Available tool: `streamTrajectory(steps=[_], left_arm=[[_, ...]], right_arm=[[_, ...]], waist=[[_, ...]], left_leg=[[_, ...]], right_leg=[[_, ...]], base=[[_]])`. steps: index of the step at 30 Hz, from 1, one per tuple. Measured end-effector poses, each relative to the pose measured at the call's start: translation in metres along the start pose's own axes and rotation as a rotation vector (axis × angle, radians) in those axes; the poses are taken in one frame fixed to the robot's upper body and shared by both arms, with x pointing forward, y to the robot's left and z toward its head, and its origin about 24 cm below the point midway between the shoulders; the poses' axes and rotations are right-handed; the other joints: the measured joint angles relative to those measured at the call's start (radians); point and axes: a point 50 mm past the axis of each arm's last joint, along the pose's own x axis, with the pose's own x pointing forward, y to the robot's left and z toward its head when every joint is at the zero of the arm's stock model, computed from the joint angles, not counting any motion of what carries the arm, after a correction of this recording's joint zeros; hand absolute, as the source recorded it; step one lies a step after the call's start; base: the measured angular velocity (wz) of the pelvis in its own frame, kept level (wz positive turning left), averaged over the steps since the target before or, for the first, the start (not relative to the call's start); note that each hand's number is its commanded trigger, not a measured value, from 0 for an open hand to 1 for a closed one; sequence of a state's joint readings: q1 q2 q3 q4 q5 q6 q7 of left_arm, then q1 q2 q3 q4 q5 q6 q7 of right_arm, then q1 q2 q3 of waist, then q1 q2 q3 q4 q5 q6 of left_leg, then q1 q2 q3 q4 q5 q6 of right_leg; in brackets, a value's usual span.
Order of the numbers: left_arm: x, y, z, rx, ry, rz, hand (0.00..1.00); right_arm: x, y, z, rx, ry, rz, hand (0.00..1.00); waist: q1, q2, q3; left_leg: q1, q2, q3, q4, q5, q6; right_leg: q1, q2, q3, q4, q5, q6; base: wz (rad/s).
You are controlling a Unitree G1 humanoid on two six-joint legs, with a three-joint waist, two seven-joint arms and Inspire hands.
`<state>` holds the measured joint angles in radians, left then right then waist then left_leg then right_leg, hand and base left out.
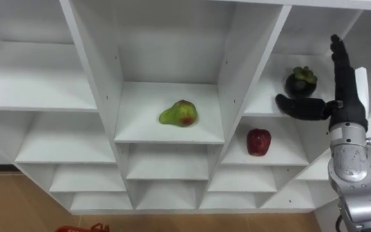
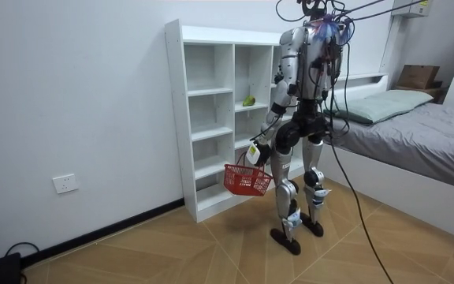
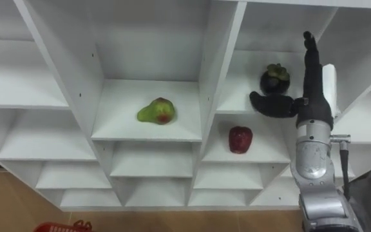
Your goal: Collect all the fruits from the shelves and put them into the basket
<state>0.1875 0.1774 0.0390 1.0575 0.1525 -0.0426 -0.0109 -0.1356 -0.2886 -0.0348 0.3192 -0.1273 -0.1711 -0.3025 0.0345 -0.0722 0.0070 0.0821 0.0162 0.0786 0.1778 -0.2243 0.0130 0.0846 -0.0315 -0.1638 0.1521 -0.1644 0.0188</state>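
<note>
Room: white wall, wood floor, bed at the room view's right. The robot stands upright, facing a white open-shelf closet set against the wall.

Fruit count: three, one of each kind, each in its own compartment.
- Mangosteen, dark: upper right compartment, sitting on the shelf board.
- Apple, red: the compartment directly below the mangosteen's.
- Pear, green with a red blush: middle column, lying on its side, about level with the mangosteen's shelf.

Right hand: raised inside the upper right compartment, released, fingers straight and pointing up, thumb stretched out toward the robot's left. The mangosteen sits just above the thumb and just left of the fingers. Contact not confirmed; it looks slightly apart. Apple and pear lie well apart from this hand.

Left hand: low at the robot's side. One red basket hangs right beneath it; the hand is shut, holding it by its handle. Basket contents cannot be made out. A red edge of the basket also shows at the bottom of the left eye view.
</note>
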Motion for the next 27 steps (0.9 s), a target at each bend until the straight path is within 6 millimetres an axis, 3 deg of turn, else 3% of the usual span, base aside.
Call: streamTrajectory(steps=[16, 27], left_arm=[[-0.001, 0.002, -0.004, 0.007, 0.026, -0.014, 1.0], [-0.002, 0.005, -0.007, 0.013, 0.044, -0.007, 1.0]], right_arm=[[0.009, -0.004, -0.014, 0.004, 0.1, 0.061, 0.0], [0.008, -0.002, -0.028, 0.027, 0.176, 0.158, 0.0]], waist=[[-0.002, -0.004, -0.0014], [-0.002, -0.014, -0.009]], left_leg=[[-0.004, -0.002, -0.011, 0.014, 0.0, 0.0], [0.003, -0.003, -0.026, 0.022, 0.001, 0.0]], right_leg=[[0.012, -0.002, -0.006, 0.001, 0.002, -0.003], [0.029, -0.003, -0.013, 0.001, 0.002, -0.003]], base=[[0.01], [0.03]])
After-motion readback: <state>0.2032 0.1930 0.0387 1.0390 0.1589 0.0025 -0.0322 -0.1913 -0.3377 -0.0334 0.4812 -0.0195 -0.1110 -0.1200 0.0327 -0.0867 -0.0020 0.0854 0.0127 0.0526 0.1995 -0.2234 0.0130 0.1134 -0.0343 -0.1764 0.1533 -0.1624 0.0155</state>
